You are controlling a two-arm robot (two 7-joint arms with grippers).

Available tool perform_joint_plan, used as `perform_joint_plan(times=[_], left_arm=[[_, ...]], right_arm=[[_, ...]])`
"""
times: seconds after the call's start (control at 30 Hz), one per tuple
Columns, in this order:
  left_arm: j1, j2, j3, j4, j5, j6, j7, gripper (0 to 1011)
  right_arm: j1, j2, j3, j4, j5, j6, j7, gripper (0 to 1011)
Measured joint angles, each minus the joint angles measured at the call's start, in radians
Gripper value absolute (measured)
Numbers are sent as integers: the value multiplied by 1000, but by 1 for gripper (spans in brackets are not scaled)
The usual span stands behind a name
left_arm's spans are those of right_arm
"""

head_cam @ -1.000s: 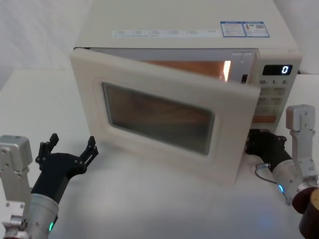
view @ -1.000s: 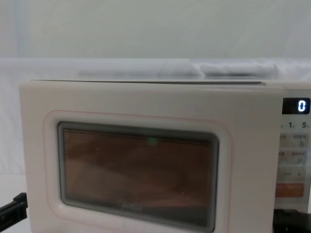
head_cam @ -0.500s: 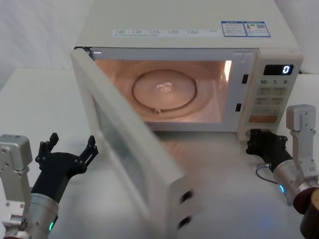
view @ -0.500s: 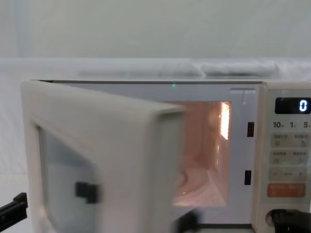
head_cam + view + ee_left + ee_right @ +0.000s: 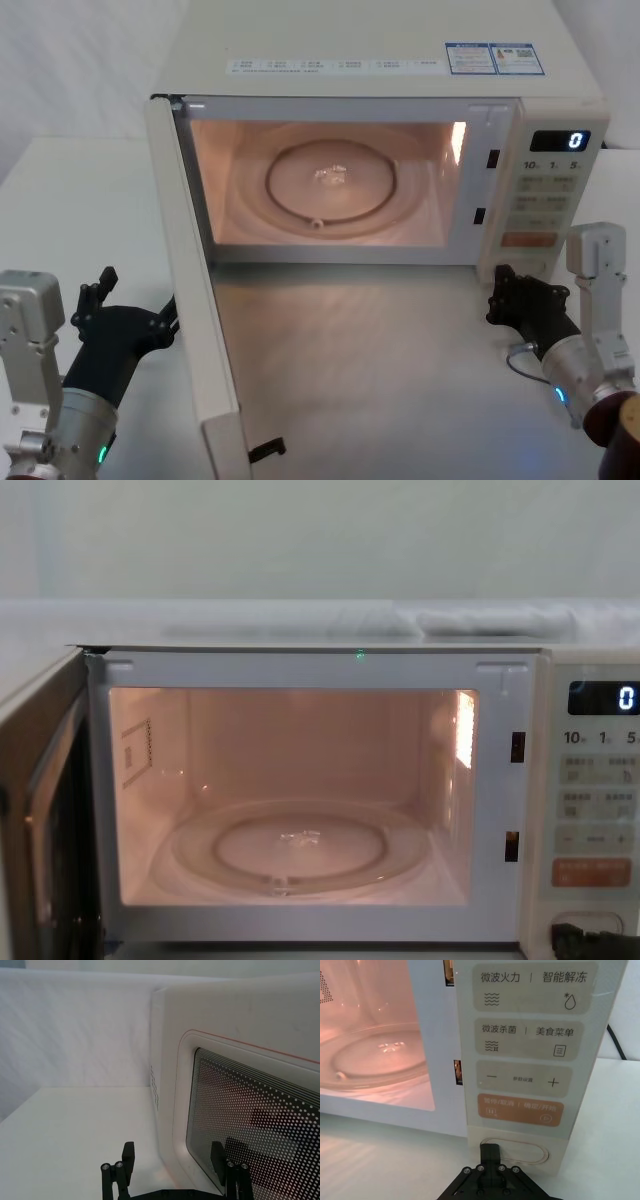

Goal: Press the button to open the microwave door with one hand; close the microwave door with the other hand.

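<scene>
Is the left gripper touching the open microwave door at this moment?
Cannot tell. In the left wrist view the left gripper sits at the microwave door, one finger overlapping its window, but neither contact nor a gap shows plainly.

Digital display (image 5: 557,140) on the keypad panel (image 5: 527,1055) reads "0", with "10", "1", "5" printed just under it. Cream keys (image 5: 532,990) say 微波火力 | 智能解冻, then 微波杀菌 | 美食菜单, then "−" and "+". Orange key (image 5: 520,1109) looks like 暂停/取消 | 确定/开始. Blue sticker (image 5: 492,58) on the microwave top: too small to read.
</scene>
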State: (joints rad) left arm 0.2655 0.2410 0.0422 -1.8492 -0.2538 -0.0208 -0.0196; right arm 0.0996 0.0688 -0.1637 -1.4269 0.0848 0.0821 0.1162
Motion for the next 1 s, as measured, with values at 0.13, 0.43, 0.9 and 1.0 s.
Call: perform_joint_plan(times=[0.13, 0.43, 0.9, 1.0], left_arm=[[0, 0, 0, 0, 0, 0, 0, 1001], [0, 0, 0, 0, 0, 0, 0, 1001], [0, 0, 0, 0, 0, 0, 0, 1001], [0, 0, 0, 0, 0, 0, 0, 1001]], right_arm=[[-12, 0, 1, -17, -2, 3, -2, 0], [-63, 12, 2, -109, -12, 22, -6, 0], [-223, 68, 56, -389, -37, 78, -20, 0], [-246, 80, 82, -438, -45, 85, -25, 0]])
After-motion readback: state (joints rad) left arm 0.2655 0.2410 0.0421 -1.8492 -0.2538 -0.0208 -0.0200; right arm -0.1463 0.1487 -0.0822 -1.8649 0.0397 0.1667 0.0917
